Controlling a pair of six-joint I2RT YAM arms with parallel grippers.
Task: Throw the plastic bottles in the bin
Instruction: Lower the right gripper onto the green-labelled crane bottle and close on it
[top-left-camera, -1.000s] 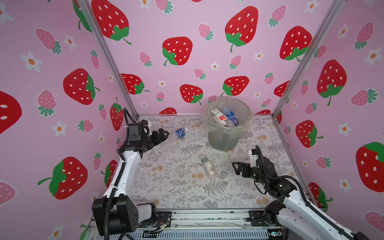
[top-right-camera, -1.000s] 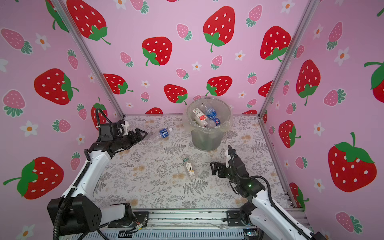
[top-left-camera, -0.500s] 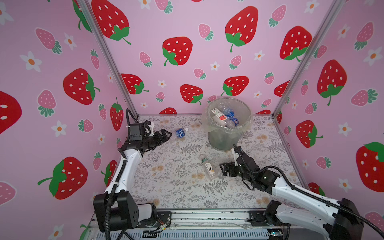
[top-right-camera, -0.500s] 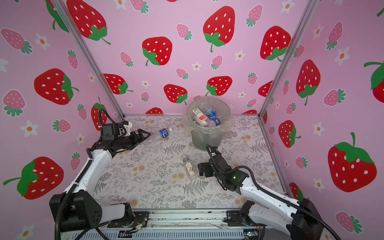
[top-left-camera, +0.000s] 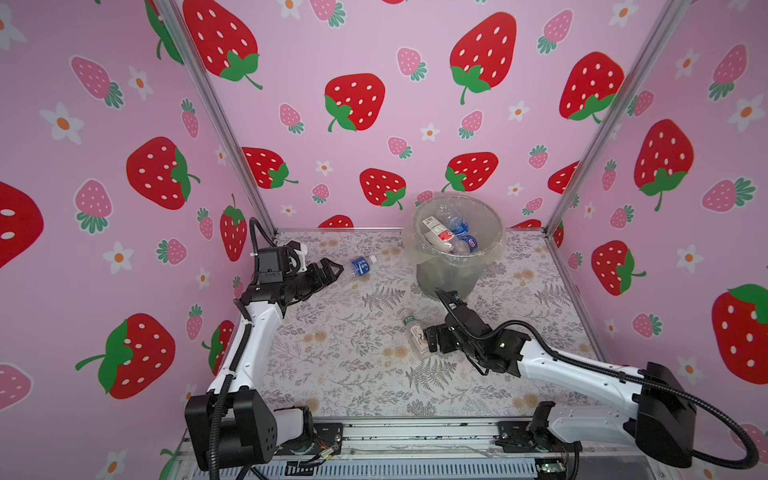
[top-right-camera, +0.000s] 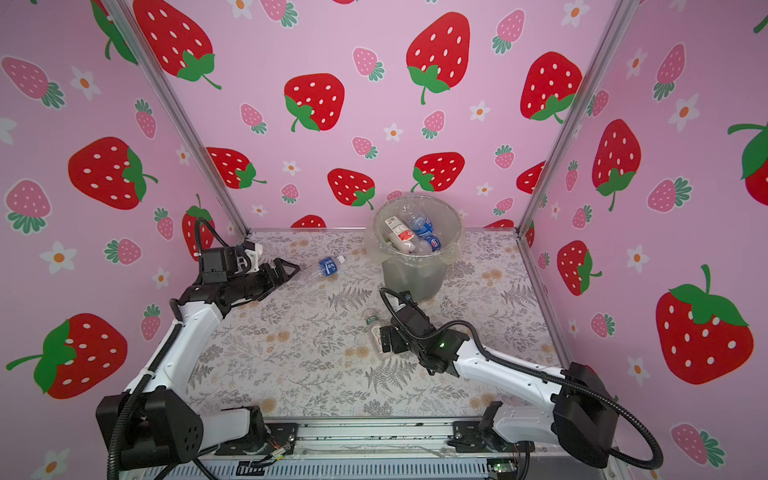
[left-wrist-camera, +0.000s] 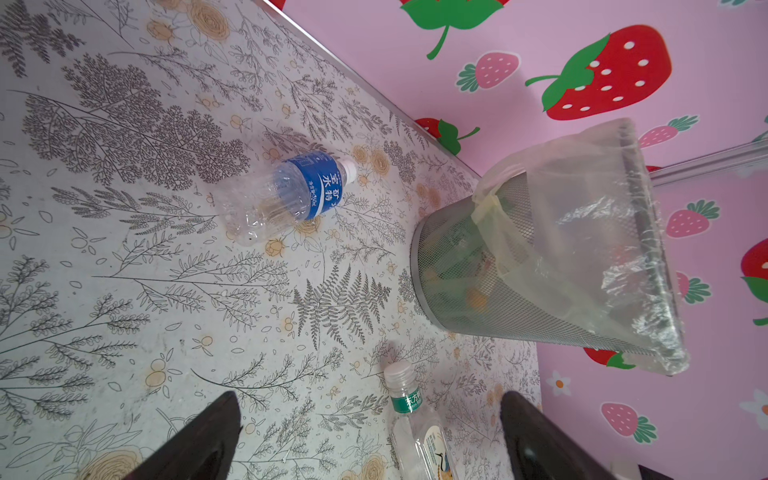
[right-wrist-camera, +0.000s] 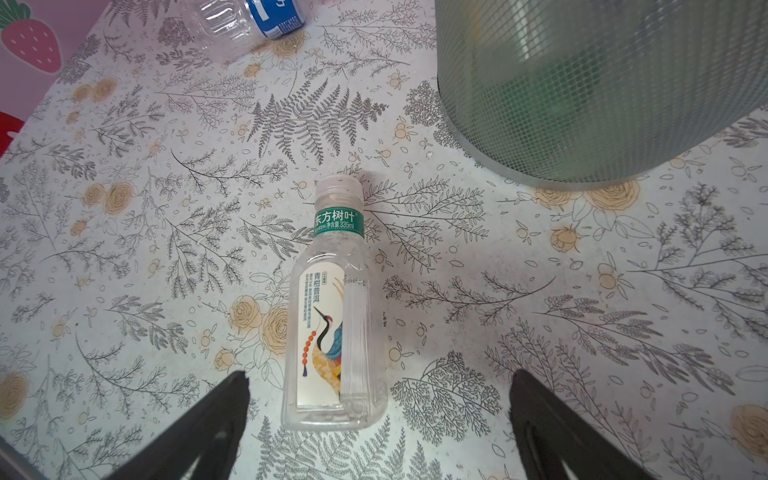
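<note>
Jaws of the right gripper (right-wrist-camera: 379, 376) are spread wide, one on each side of the base end of a clear plastic bottle with a green neck band, a pale cap and a crane picture on its white label (right-wrist-camera: 336, 316). Neither jaw visibly touches it. This bottle lies on its side on the white tabletop printed with grey ferns and tan flowers (top-left-camera: 353, 361), cap end towards the bin. In both top views the right gripper sits low over the table near its middle, just beside the bottle.

Jaws of the left gripper (left-wrist-camera: 372, 401) are also spread wide, with nothing between them. In a top view this gripper (top-left-camera: 330, 270) hangs over the far left part of the table. It points at a crumpled clear plastic bottle with a blue label and white cap (top-left-camera: 360, 266), which lies on its side near the tips but apart from them.

A grey round mesh bin lined with a clear plastic bag folded over its rim (top-left-camera: 444, 278) stands upright at the back of the table, right of centre. Several plastic bottles with blue, white and red labels (top-left-camera: 446, 230) lie inside. The blue-label bottle lies to the left of the bin and the crane-label bottle in front of it, both outside it. Pink walls printed with strawberries (top-left-camera: 374, 54) enclose the table on three sides.
</note>
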